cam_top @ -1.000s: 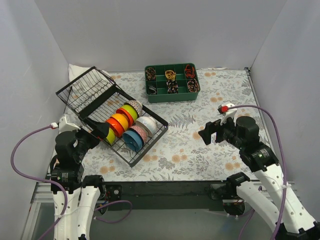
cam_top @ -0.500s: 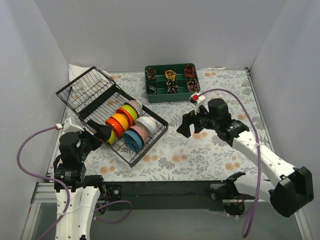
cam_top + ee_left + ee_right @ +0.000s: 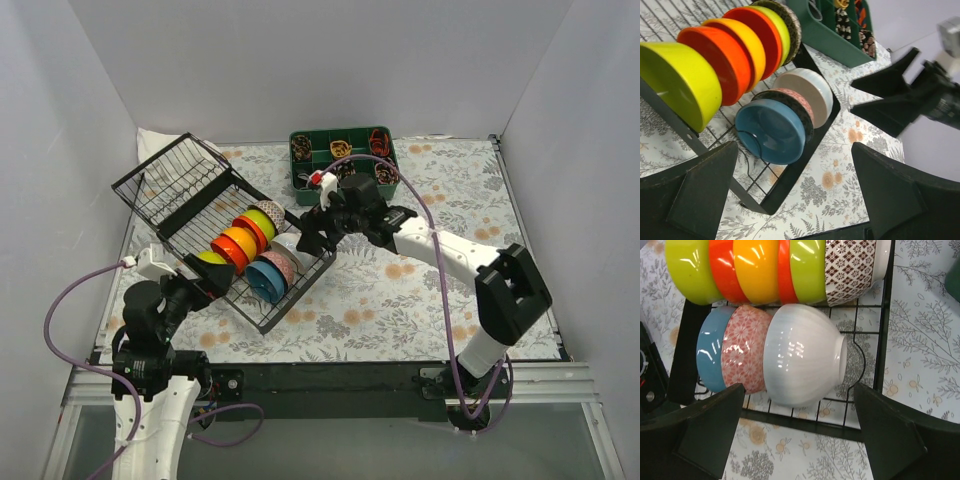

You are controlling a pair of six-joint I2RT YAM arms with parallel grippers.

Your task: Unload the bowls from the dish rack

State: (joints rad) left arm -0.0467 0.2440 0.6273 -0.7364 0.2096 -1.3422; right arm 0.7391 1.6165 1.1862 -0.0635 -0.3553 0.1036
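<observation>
Bowls (image 3: 245, 240) crowd dish rack (image 3: 272, 322) edge; right gripper (image 3: 797, 388) wide at white bowl (image 3: 800, 352), left gripper (image 3: 794, 146) wide too.

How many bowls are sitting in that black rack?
9, all in the rack. One row of six: lime, red-orange, orange, red, another lime, brown-patterned. Other row of three: blue, pink-patterned, white. Others may be hidden.

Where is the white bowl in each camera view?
Top external: white bowl left of centre, at the far end of the shorter row.
Left wrist: near the centre, behind the pink bowl.
Right wrist: at the centre, the largest thing in the frame.
Shared landmark: the blue bowl, at the other end of that same row of three.
</observation>
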